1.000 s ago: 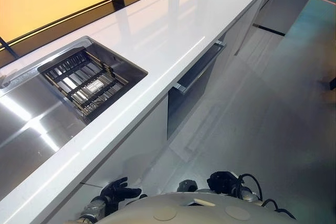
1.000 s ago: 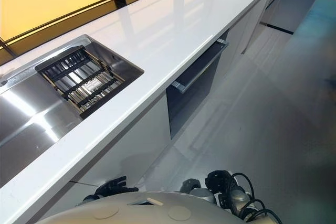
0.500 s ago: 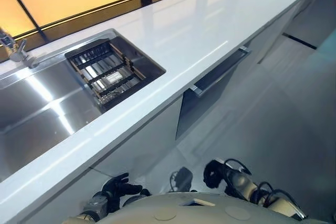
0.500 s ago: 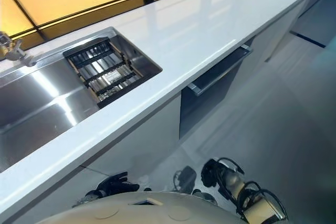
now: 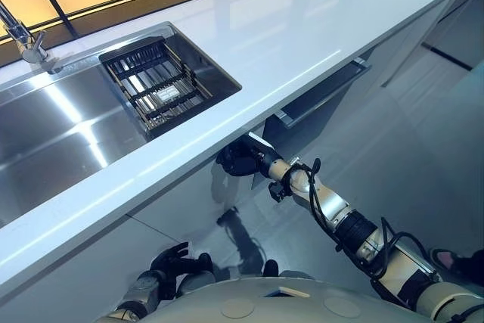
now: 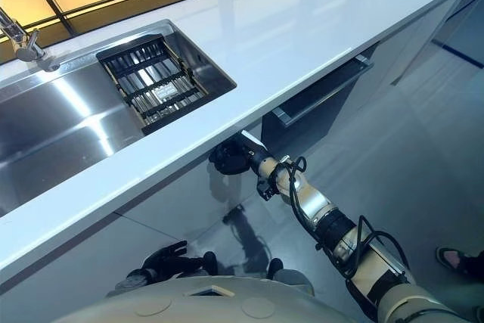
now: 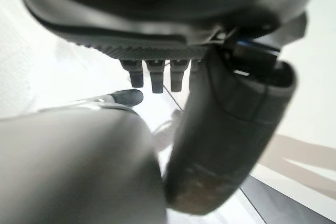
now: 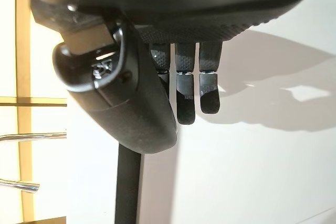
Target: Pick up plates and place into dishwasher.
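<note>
The dishwasher point(image 5: 306, 120) is a dark front under the white counter point(image 5: 302, 28), with a grey bar handle point(image 5: 324, 96) along its top. My right hand point(image 5: 236, 159) is stretched out just below the counter's edge, by the left corner of that dark front, close to the white cabinet face. In the right wrist view its fingers point(image 8: 186, 100) hang nearly straight, holding nothing, with the white panel behind them. My left hand point(image 5: 172, 261) hangs low by the cabinet base, fingers spread and holding nothing.
A steel sink point(image 5: 53, 134) is set into the counter at the left, with a dark wire rack point(image 5: 157, 85) in its right end and a tap point(image 5: 23, 39) behind it. Pale floor point(image 5: 423, 156) stretches to the right of the cabinets.
The camera has swung left, bringing more of the sink into view. My right arm has risen from low by my body to reach under the counter edge beside the dishwasher. The left hand stays low.
</note>
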Robot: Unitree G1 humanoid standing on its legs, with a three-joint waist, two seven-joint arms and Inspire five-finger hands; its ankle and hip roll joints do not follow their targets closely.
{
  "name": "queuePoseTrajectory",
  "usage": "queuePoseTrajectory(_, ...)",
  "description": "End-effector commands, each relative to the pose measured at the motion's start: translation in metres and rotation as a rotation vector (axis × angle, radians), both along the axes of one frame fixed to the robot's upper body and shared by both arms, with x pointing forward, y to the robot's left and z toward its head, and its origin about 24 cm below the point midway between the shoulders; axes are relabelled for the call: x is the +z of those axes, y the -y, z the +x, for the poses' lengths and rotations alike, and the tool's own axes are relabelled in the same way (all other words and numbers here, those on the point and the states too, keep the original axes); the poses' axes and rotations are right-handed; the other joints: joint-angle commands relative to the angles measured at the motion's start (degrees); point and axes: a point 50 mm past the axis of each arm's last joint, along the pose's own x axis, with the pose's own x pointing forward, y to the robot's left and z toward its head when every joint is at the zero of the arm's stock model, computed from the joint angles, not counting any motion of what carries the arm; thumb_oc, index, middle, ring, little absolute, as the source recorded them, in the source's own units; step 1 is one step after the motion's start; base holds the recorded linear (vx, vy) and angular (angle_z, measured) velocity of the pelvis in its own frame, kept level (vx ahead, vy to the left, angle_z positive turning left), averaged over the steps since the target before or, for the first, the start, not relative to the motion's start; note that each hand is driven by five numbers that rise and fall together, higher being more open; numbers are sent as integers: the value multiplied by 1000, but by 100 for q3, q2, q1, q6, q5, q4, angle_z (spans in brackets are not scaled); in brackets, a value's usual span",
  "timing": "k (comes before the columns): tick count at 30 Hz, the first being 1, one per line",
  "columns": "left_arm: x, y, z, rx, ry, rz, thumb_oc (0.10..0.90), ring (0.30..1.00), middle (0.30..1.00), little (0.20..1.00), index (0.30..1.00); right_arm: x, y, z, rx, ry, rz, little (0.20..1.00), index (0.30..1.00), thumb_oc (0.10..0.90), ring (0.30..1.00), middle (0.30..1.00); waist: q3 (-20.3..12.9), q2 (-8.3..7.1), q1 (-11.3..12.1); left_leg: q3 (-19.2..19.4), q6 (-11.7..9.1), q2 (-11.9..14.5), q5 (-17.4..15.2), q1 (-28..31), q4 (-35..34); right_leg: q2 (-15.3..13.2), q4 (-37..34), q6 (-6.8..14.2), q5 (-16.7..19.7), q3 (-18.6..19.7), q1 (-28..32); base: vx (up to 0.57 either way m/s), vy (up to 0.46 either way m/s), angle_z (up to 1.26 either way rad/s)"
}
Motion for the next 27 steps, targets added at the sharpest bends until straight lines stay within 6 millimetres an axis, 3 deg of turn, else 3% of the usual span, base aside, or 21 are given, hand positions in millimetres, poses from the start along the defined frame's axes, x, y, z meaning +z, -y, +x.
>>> queuePoseTrajectory(1, 2, -7, 5, -74, 14, 34, 800, 900, 900, 900, 900, 52, -24, 29, -24, 202, 198, 200, 300, 100, 300, 300, -304, -109, 137, 338, 234, -410, -640, 178, 42, 4, 461, 217, -232, 299, -351, 36, -29, 2)
queuePoseTrajectory(2, 2, -6, 4, -89, 12, 37, 800, 900, 900, 900, 900, 23, -12, 21, -71, 116, 121, 200, 300, 100, 300, 300, -308, -127, 109, 366, 233, -404, -655, 200, 42, -3, 469, 229, -233, 287, -343, 36, -20, 2)
queuePoseTrajectory(5, 2, -6, 3, -95, 11, 38, 800, 900, 900, 900, 900, -22, 10, 7, -151, -27, 12, 200, 300, 100, 300, 300, -303, -134, 72, 399, 238, -403, -673, 233, 42, -8, 495, 244, -240, 260, -340, 23, -10, 2)
queuePoseTrajectory(7, 1, -6, 2, -103, 11, 34, 800, 900, 900, 900, 900, -61, 37, -14, -217, -138, -96, 200, 300, 100, 300, 300, -295, -126, 32, 411, 252, -410, -700, 266, 42, -6, 496, 255, -247, 255, -319, 0, 0, 0)
queuePoseTrajectory(8, 1, -6, 2, -104, 11, 33, 800, 900, 900, 900, 900, -68, 42, -19, -237, -170, -121, 200, 300, 100, 300, 300, -299, -123, 24, 418, 256, -411, -706, 266, 42, -7, 495, 256, -246, 255, -320, 0, 0, 0)
queuePoseTrajectory(10, 1, -4, 2, -105, 12, 29, 800, 900, 900, 900, 900, -108, 77, -56, -298, -327, -261, 200, 300, 100, 300, 300, -283, -107, -39, 445, 277, -423, -738, 286, 42, -14, 489, 264, -259, 273, -306, 5, 7, -2)
queuePoseTrajectory(13, 1, -6, 7, -114, 15, 30, 800, 900, 900, 900, 900, -140, 116, -101, -336, -508, -456, 200, 300, 100, 300, 300, -276, -104, -108, 441, 311, -448, -777, 292, 42, -19, 479, 258, -261, 275, -307, 2, 0, -4)
queuePoseTrajectory(20, 4, -15, 10, -107, 17, 38, 800, 900, 900, 900, 900, -166, 176, -198, -602, -878, -625, 200, 300, 100, 300, 300, -202, -130, -361, 417, 364, -498, -847, 357, 89, 21, 497, 212, -270, 437, -259, 2, -4, -8)
queuePoseTrajectory(23, 4, -17, 11, -93, 21, 37, 800, 900, 900, 900, 900, -165, 186, -209, -706, -901, -588, 200, 300, 100, 300, 300, -167, -131, -481, 453, 384, -513, -882, 379, 113, 39, 537, 210, -282, 523, -264, -22, 7, -4)
queuePoseTrajectory(27, 5, -18, 14, -76, 36, 31, 800, 900, 900, 900, 900, -163, 183, -202, -686, -842, -546, 200, 300, 100, 300, 300, -152, -123, -631, 504, 404, -539, -918, 406, 114, 59, 610, 226, -311, 602, -297, -49, 27, -20)
